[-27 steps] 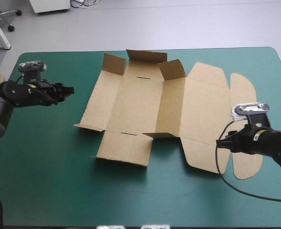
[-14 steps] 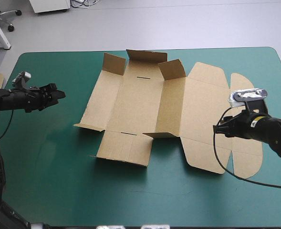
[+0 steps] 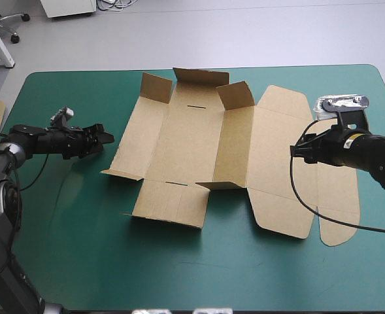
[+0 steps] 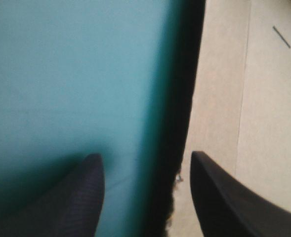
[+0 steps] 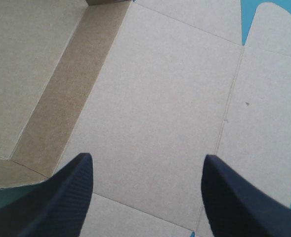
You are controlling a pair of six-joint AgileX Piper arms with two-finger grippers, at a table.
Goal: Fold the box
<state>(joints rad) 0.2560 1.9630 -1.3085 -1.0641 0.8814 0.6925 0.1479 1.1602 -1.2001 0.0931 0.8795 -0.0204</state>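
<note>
Teal-green cover spans the worktop (image 3: 68, 248), with the brown box (image 3: 192, 137) lying mostly flat from its middle toward the right, a few far flaps raised. At the box's left edge sits the left end effector (image 3: 103, 135), its 2 black fingers (image 4: 86, 197) apart and empty. Over the box's right panels hovers the right end effector (image 3: 295, 149), likewise spread wide, holding nothing.

The high view overlooks the whole table (image 3: 81, 248), both wrist views looking closely onto its box (image 3: 192, 150)

Plain brown box (image 3: 199, 150) lies on teal-green cover (image 3: 81, 248).
</note>
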